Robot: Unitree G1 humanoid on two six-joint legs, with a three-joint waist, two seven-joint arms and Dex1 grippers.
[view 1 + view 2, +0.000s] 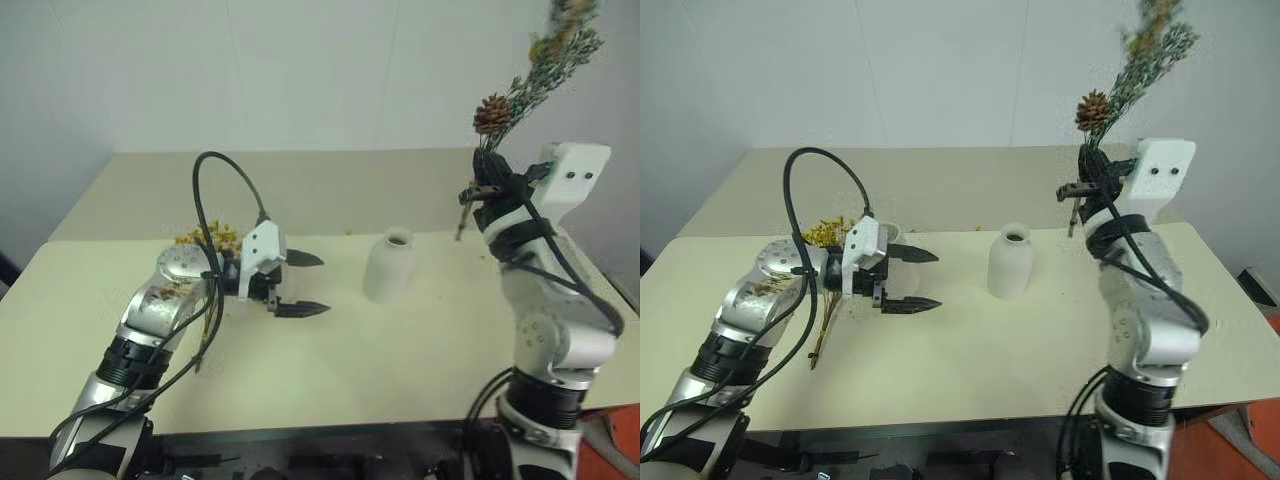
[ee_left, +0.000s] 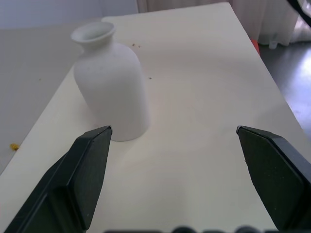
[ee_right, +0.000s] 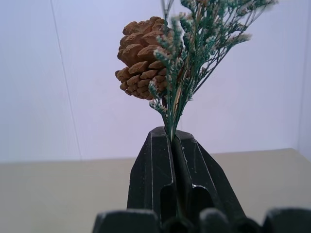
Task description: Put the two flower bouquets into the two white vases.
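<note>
Right wrist view: right gripper [image 3: 173, 141] clamps grey-green sprig [image 3: 194, 53] upright, stems down toward bottle vase [image 1: 388, 264]; left gripper [image 1: 300, 284] spread wide, empty.

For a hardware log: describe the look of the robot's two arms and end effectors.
Both arms have silver-grey metal shells with black joint rings and loose black cables looping outside. Each wrist carries a white housing. The left end effector and right end effector each have two black, wedge-shaped fingers.
</note>
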